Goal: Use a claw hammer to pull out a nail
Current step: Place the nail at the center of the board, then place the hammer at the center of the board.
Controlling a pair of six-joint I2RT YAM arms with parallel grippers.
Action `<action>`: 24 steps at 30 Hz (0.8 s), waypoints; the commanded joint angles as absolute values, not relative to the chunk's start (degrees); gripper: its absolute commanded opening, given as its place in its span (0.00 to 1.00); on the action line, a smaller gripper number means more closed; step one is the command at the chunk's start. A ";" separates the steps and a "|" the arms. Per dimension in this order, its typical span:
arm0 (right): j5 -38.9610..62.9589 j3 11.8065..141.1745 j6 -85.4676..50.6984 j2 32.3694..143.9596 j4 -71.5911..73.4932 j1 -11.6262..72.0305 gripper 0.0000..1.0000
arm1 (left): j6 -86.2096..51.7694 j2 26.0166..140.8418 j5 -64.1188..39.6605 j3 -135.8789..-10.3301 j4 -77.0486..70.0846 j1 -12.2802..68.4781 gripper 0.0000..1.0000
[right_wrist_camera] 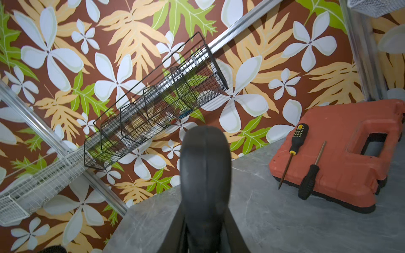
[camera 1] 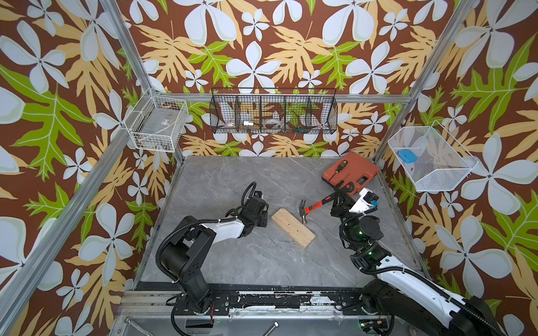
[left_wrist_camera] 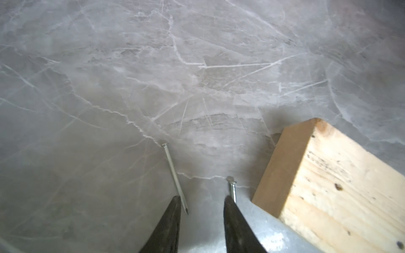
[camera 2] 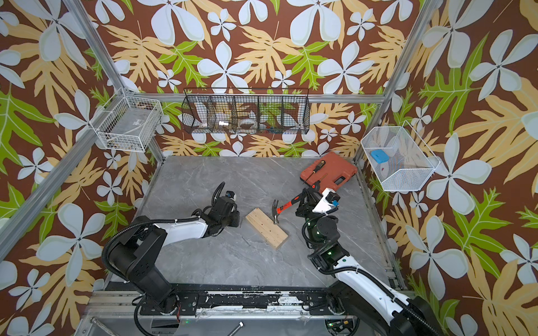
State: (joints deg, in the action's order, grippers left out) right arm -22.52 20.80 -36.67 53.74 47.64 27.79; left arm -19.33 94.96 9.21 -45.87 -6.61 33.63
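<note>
The right gripper [camera 1: 340,193] is clamped on the black handle of the hammer [camera 1: 316,205]; its steel head sits at the edge of the wood block [camera 1: 292,227] on the table [camera 1: 233,261]. The left gripper [left_wrist_camera: 201,200] stands parted, holding nothing; one nail [left_wrist_camera: 174,175] lies loose by a fingertip — a second nail [left_wrist_camera: 232,189] beside the other.

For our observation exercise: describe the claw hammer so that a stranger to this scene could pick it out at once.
On the grey marble tabletop, find the pale wooden block near the middle. At its edge facing the orange case is the claw hammer, its black handle in the right gripper. Unlike the slim screwdrivers on that case, it has a silver forked head and orange-red shaft.
</note>
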 commanded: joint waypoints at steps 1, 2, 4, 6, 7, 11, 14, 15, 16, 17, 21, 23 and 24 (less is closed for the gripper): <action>-23.98 19.38 -44.08 56.41 63.45 25.43 0.00 | -19.53 93.75 7.74 -45.38 -8.63 33.49 0.39; -24.28 18.74 -45.71 57.87 65.53 24.63 0.00 | -19.64 93.38 7.27 -45.11 -8.99 33.49 0.39; -24.78 17.68 -49.01 60.67 68.97 23.09 0.00 | -19.99 92.65 6.65 -44.62 -9.47 33.49 0.40; -25.45 16.85 -50.96 64.00 72.96 22.39 0.00 | -20.54 91.74 5.87 -43.85 -10.27 33.49 0.41; -25.58 16.66 -51.63 65.29 74.40 22.26 0.00 | -20.75 91.40 5.48 -43.54 -10.79 33.49 0.42; -27.57 15.59 -54.23 70.51 81.92 22.17 0.00 | -21.52 90.13 3.93 -42.05 -12.06 33.66 0.43; -30.61 14.70 -57.46 74.53 85.40 22.21 0.00 | -22.05 89.65 3.56 -40.93 -12.96 33.71 0.44; -31.20 14.55 -58.20 75.96 87.70 22.15 0.00 | -22.11 89.53 3.60 -40.65 -13.11 33.74 0.44; -31.57 14.42 -58.86 77.21 88.76 22.16 0.00 | -22.15 89.43 3.60 -40.46 -13.22 33.68 0.44; -32.03 14.26 -59.50 78.78 90.05 22.25 0.00 | -22.15 89.26 3.47 -40.30 -13.35 33.75 0.45; -33.70 14.08 -62.77 84.17 93.45 22.17 0.00 | -22.19 88.43 3.60 -39.84 -13.70 33.71 0.45; -34.20 13.98 -63.93 87.00 95.86 22.19 0.00 | -22.06 88.11 3.62 -39.66 -13.80 33.75 0.45; -34.38 13.74 -64.14 88.39 97.62 22.18 0.00 | -21.98 88.00 3.61 -39.62 -13.78 33.75 0.45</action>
State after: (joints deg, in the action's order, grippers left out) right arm -32.01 13.82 -59.42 86.30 85.21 22.20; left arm -21.56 88.40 3.99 -39.72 -12.14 33.76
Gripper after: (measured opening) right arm 0.202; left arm 0.449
